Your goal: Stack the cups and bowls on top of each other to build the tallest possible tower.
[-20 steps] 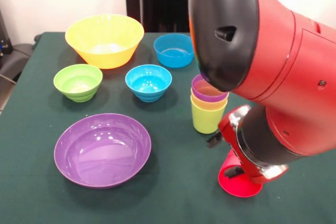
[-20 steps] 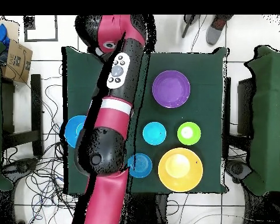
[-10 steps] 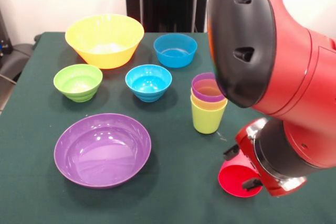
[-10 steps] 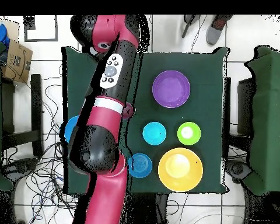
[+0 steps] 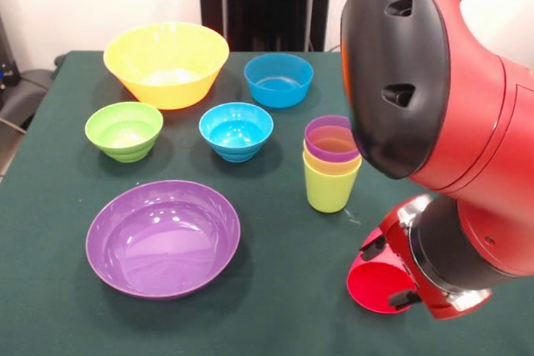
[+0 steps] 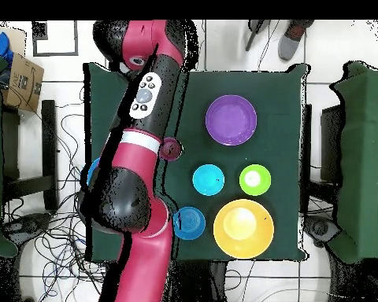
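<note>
Can see the gripper, the arm (image 5: pixel 467 114) doesn't hide it, and it's spread, not pinching. The red cup (image 5: pixel 375 285) sits tipped at the wrist, near right. The tower (image 5: pixel 332 164), purple over yellow over lime, stands just left. Bowls (image 5: pixel 163 235) sit further left.
</note>
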`<act>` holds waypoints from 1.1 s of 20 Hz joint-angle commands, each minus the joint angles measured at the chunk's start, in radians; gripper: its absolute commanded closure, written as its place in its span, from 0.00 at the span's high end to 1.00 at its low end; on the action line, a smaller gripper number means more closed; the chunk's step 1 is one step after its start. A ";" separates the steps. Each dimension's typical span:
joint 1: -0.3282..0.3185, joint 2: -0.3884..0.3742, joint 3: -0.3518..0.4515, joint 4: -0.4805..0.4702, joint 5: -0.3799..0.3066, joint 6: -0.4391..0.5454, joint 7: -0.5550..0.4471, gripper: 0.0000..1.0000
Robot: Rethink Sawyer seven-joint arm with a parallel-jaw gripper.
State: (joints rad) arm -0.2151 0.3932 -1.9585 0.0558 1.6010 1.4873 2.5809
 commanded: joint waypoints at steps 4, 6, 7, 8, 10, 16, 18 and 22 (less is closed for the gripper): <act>-0.034 -0.005 -0.132 0.022 -0.003 0.111 -0.031 1.00; -0.031 0.002 -0.124 0.025 -0.019 0.118 -0.036 1.00; -0.029 0.006 -0.120 0.027 -0.029 0.112 -0.039 1.00; -0.027 0.010 -0.113 0.029 -0.033 0.116 -0.038 1.00; -0.021 0.012 -0.104 0.031 -0.044 0.133 -0.042 1.00; -0.023 -0.001 -0.108 0.014 -0.049 0.260 -0.119 1.00; -0.024 0.000 -0.107 0.011 -0.055 0.278 -0.135 1.00; -0.032 0.011 -0.094 0.006 -0.047 0.285 -0.156 1.00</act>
State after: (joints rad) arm -0.2321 0.4009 -2.0051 0.0862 1.6049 1.6789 2.5809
